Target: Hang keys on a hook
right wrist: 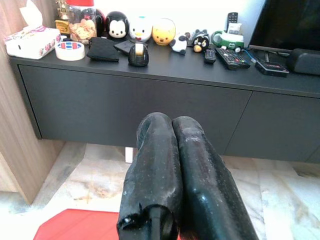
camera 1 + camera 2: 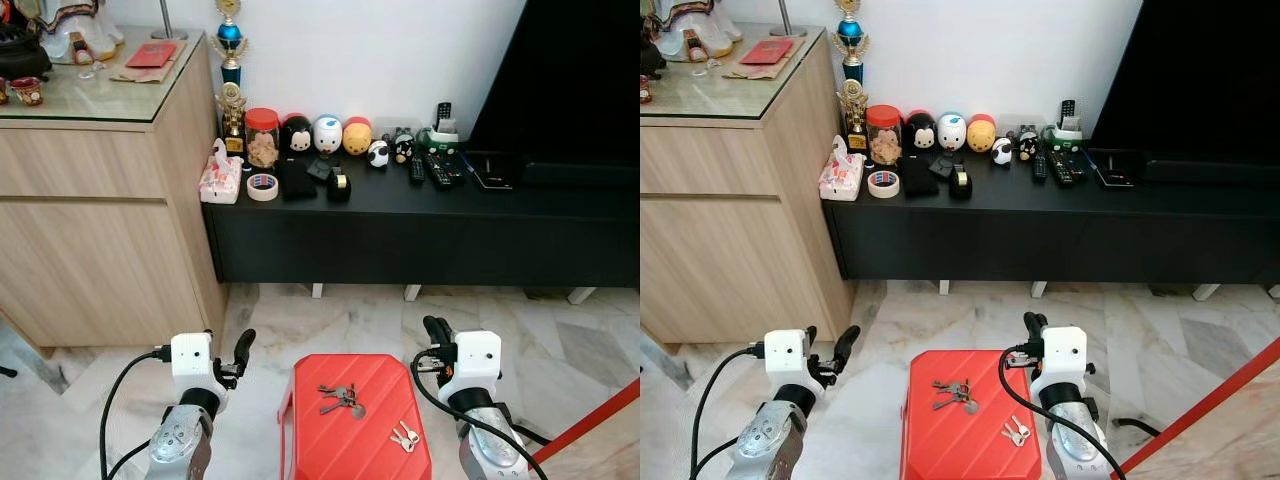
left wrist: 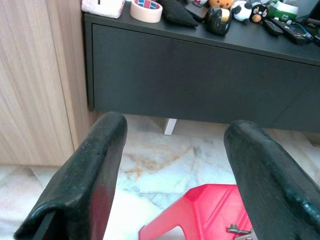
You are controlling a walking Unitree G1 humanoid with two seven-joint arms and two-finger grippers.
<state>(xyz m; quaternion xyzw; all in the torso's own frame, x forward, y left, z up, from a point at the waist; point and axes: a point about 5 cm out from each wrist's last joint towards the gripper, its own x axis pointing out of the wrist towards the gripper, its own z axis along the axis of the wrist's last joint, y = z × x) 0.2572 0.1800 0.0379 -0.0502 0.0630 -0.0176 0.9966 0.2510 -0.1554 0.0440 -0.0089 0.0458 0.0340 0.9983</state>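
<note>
Keys sit on red stool between our arms, untouched. Second, paler bunch nearer right edge. Left claw spread wide, ready to grab; right claw clenched, empty. No hook spotted yet.

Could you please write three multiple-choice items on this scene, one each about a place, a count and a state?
1. Where do the keys lie?
A. on the red stool
B. on the black cabinet
C. on the floor

2. How many key bunches are there?
A. one
B. two
C. four

3. How do the right gripper's jaws stand?
A. wide open
B. shut on keys
C. shut, holding nothing

Answers:
1 A: the dark bunch and the pale bunch both rest on the stool.
2 B: two separate bunches lie there.
3 C: the right gripper has its fingers pressed together with nothing between, while the left gripper is open.
</note>
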